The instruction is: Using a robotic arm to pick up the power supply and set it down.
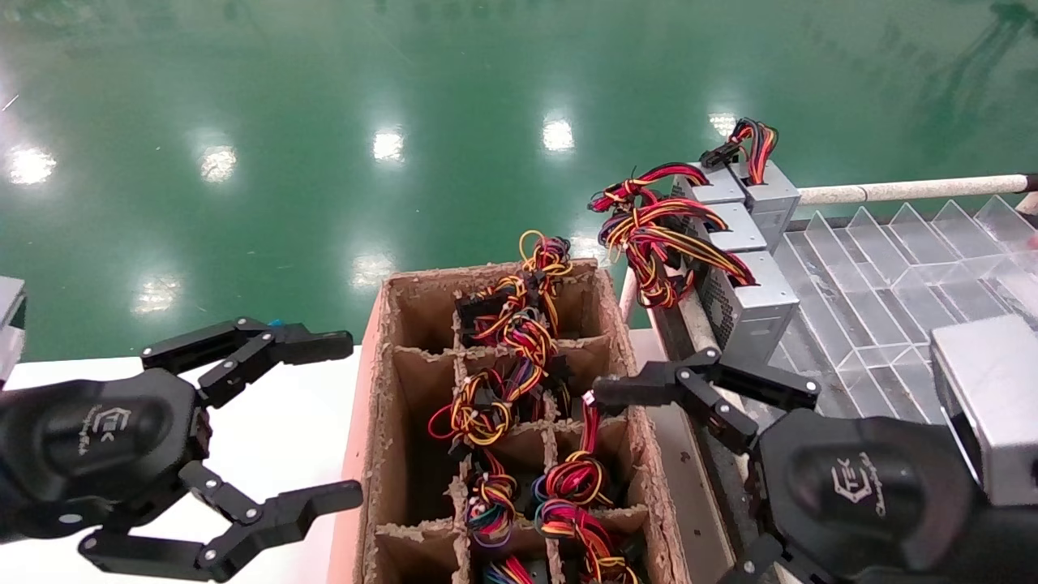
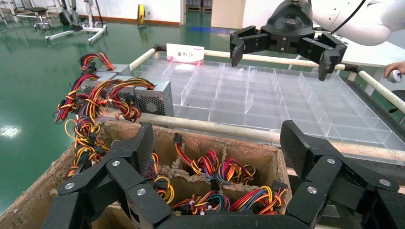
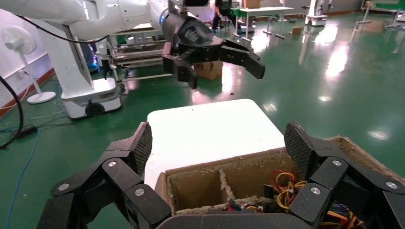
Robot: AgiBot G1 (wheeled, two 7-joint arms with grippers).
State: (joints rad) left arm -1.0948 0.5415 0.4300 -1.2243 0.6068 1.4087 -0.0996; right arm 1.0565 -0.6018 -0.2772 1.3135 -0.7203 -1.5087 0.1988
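Note:
The power supply (image 1: 770,197), a small grey box with a short red-yellow-black wire bundle, stands at the far corner of the clear divider tray (image 1: 880,280). In the left wrist view the power supply (image 2: 112,69) sits behind the other boxes. My left gripper (image 1: 353,418) hangs open over the white table, left of the cardboard crate (image 1: 379,389). My right gripper (image 1: 665,483) is open at the crate's right side and holds nothing. The wrist views show the left gripper (image 2: 218,138) and right gripper (image 3: 218,143) facing each other across the crate.
Three similar grey boxes (image 1: 750,304) with large wire bundles line the tray's left edge. The crate's cells hold several wired units (image 1: 519,324). A pale rail (image 1: 892,191) runs behind the tray. The white table (image 1: 284,422) lies left of the crate.

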